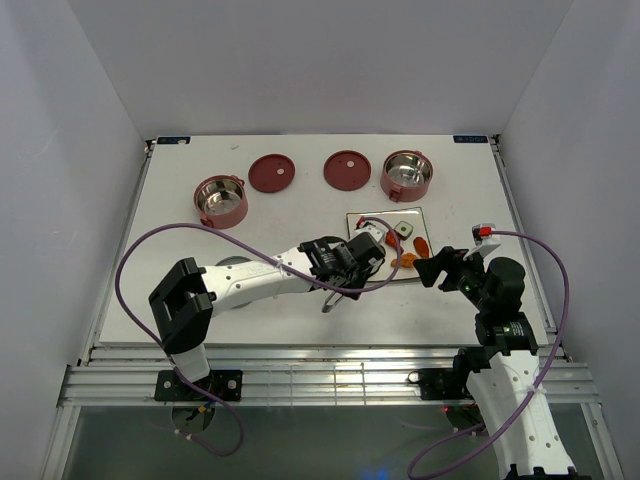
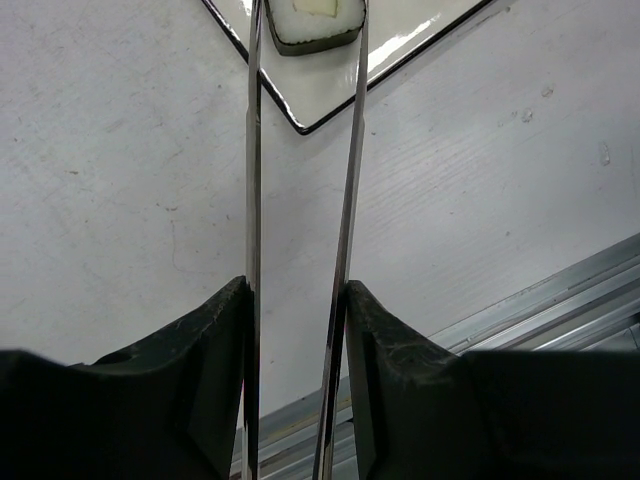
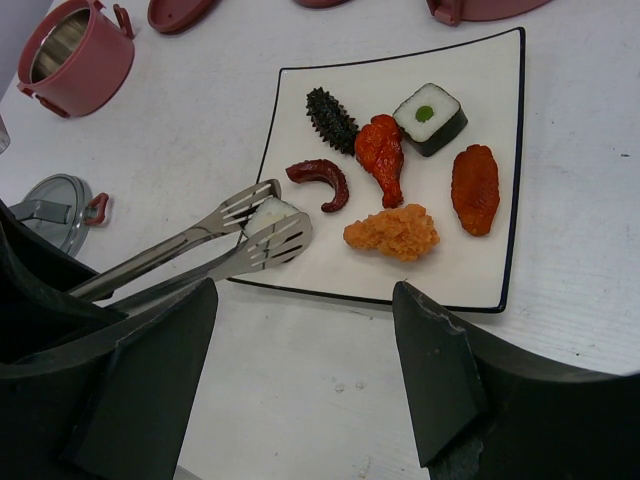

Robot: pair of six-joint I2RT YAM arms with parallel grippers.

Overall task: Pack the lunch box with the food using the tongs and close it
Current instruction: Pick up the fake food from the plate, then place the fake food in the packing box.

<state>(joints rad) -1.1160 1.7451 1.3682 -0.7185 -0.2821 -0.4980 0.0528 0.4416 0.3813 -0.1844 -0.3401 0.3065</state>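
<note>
Lunch box on white table

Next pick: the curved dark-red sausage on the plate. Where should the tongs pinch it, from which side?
Best pinch the sausage across the middle of its arc, one tip outside the curve, one inside the hook. Bring the tongs from the plate corner where their tips are now; the spiky dark piece and red drumstick crowd the far side.
</note>
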